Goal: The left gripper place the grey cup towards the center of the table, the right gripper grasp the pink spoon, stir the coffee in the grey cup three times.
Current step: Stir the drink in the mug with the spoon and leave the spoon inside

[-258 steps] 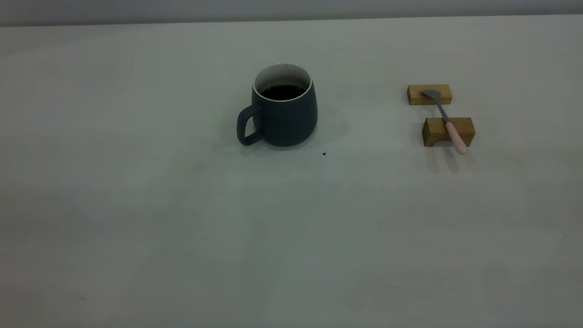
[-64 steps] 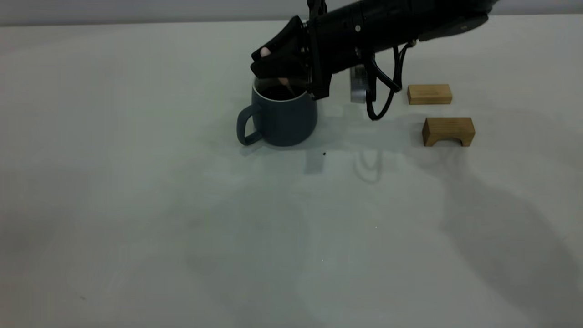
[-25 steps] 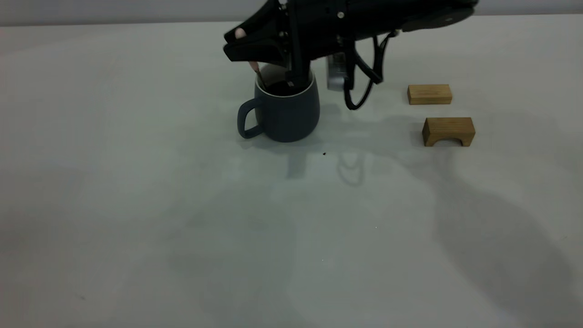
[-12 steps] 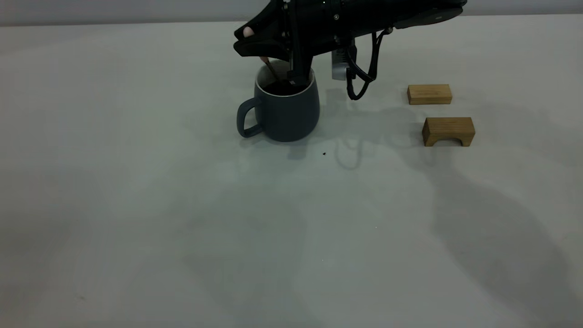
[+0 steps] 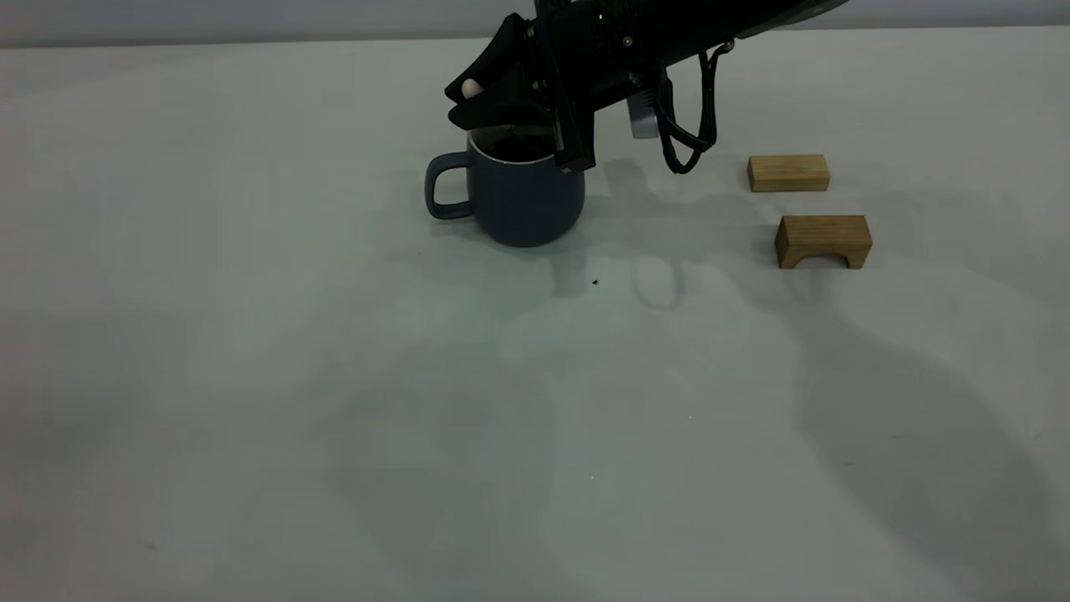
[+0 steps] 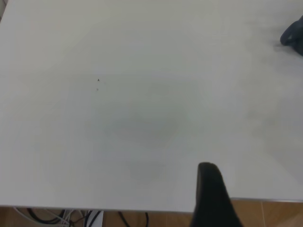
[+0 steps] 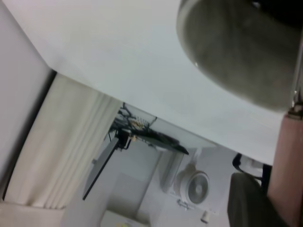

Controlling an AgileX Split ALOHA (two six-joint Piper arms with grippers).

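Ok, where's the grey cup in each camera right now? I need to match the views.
Exterior view: the grey cup stands upper centre, handle to the picture's left, under the right gripper.
Left wrist view: only a dark sliver of it at the picture's edge.
Right wrist view: its white inside fills one corner, close up.
Shared landmark: the table.

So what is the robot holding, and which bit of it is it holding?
The right gripper holds the pink spoon by its pink handle, above the grey cup. The pink end pokes out past the fingers. The left gripper holds nothing that can be seen.
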